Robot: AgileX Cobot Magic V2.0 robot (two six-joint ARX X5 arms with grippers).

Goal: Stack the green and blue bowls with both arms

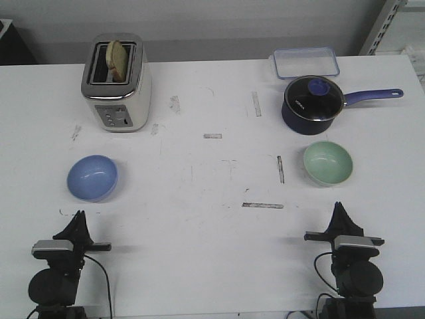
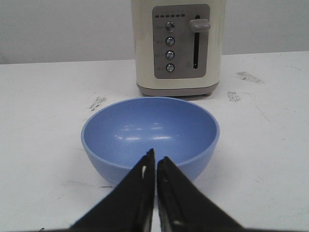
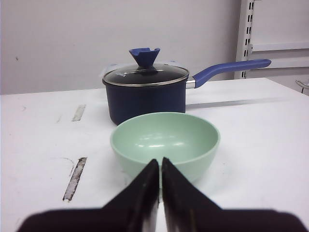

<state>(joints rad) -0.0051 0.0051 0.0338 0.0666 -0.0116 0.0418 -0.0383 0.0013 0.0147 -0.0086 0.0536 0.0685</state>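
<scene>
Both bowls are smooth and rounded, so a pinch on a rim could skid one across the table [image 1: 212,193] or tip it. One blue bowl [image 1: 92,177] sits just in front of the toaster [image 1: 117,83]; one green bowl [image 1: 328,163] lies far to the toaster's right, before one pan [image 1: 313,104]. Left gripper [image 1: 80,216] and right gripper [image 1: 338,207], fingers together, hold nothing

Periwinkle blue bowl [image 1: 92,177], mint green bowl [image 1: 328,163], navy saucepan [image 1: 312,104], cream toaster [image 1: 117,83].
</scene>
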